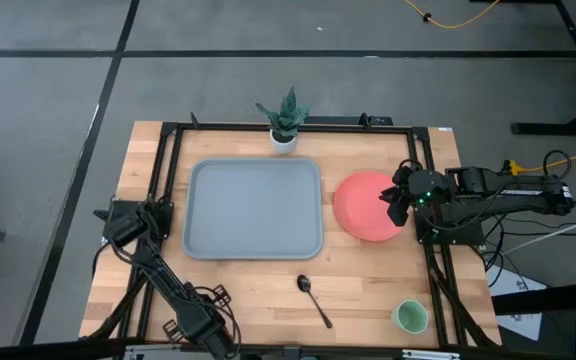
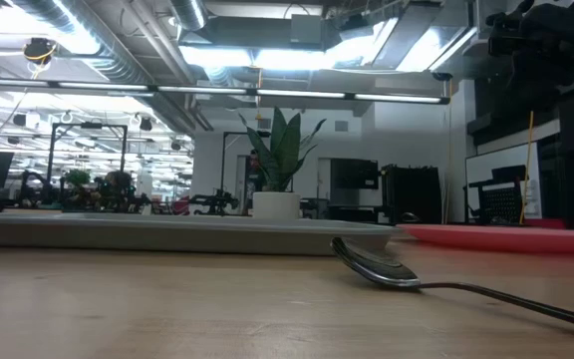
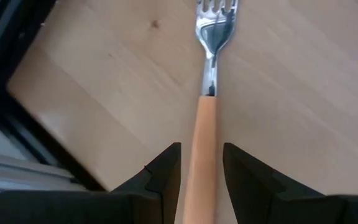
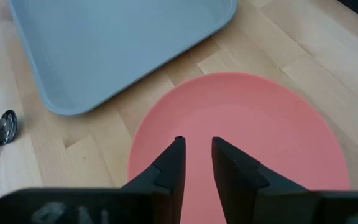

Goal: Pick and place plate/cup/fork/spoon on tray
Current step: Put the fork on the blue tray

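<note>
Pale wood planks make up your table (image 1: 258, 290), framed by black rails, on a grey floor with dark seams. The low view alone gives you the room: ceiling light strips, ducts, racks of gear far back, and the potted plant (image 2: 279, 165) standing past the tray's (image 2: 167, 231) far rim.

Your right gripper (image 4: 196, 163) hangs over the plate (image 4: 278, 124), fingers slightly parted with only a narrow gap, nothing between them. The tray (image 1: 255, 208) lies just ahead of it and off to one side, close to the plate but apart. From above, the same gripper (image 1: 398, 198) sits over the plate's (image 1: 363, 210) right edge.

Your left gripper (image 3: 202, 167) straddles the fork (image 3: 207, 93): the orange handle runs between the two fingers, tines pointing away. Can't tell if the pads actually touch it. Only the left wrist view shows the fork; from above that arm covers it near the table's front edge, left of the middle.

The spoon (image 1: 314, 299) lies on bare wood near the front, well clear of both grippers; the cup (image 1: 409, 316) sits at the front right corner. The low view shows the spoon's (image 2: 377, 267) bowl close up.
</note>
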You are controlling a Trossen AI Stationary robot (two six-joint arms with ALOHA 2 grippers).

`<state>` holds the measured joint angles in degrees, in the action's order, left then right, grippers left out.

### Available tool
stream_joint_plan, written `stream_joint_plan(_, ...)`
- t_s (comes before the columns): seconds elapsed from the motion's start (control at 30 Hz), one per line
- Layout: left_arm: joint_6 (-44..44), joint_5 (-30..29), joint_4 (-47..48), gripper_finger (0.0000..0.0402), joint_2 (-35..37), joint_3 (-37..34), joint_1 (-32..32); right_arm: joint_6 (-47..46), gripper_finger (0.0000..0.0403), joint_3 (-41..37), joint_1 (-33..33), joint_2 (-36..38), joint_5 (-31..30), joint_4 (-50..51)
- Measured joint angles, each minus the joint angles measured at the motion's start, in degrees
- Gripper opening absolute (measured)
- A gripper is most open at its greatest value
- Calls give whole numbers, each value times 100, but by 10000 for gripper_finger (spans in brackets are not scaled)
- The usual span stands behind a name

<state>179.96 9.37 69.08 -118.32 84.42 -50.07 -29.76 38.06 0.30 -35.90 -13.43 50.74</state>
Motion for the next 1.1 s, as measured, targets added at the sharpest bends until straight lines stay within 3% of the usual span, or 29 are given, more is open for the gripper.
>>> stream_joint_plan(0.83, -54, -105, -226, 112, -361, 22, -9, 2, 83, 0, 1, 2, 9, 11)
stream_joint_plan(1.1, -195, -240, -222, 62, -355, 13, 44, 4, 83, 0, 0, 0, 4, 11)
